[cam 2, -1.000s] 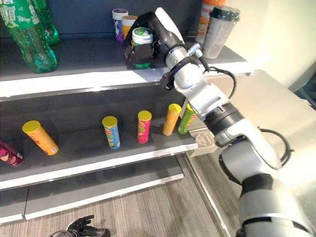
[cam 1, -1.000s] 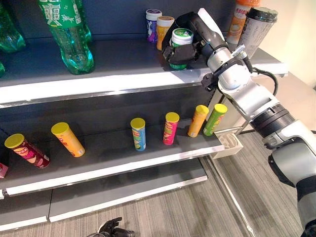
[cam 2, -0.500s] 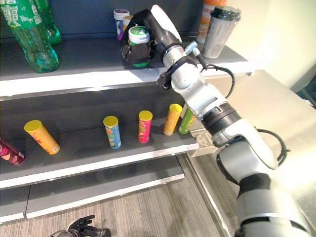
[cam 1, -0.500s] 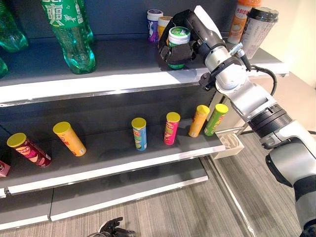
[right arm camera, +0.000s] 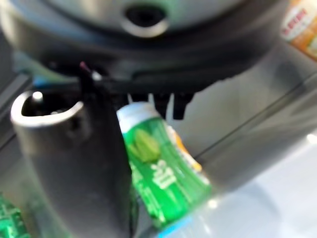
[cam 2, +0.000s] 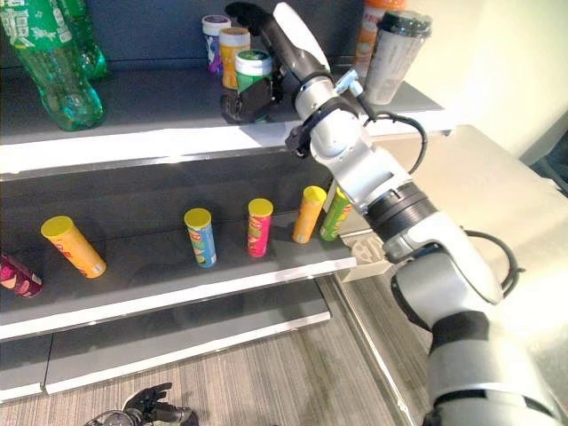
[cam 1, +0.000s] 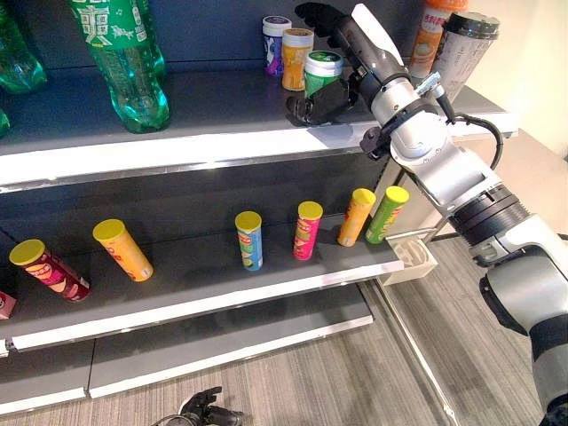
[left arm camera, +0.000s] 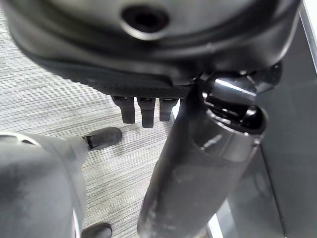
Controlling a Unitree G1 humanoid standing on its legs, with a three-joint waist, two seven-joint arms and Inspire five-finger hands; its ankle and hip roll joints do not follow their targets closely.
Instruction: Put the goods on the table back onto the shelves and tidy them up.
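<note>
The right hand (cam 1: 333,53) is spread wide open on the dark upper shelf (cam 1: 222,98), fingers raised and thumb low, gripping nothing; the small green canister with a white lid (cam 1: 321,73) stands upright between them, at four o'clock of the orange canister (cam 1: 295,59); the left hand (cam 1: 202,410) hangs low, fingers relaxed.
</note>
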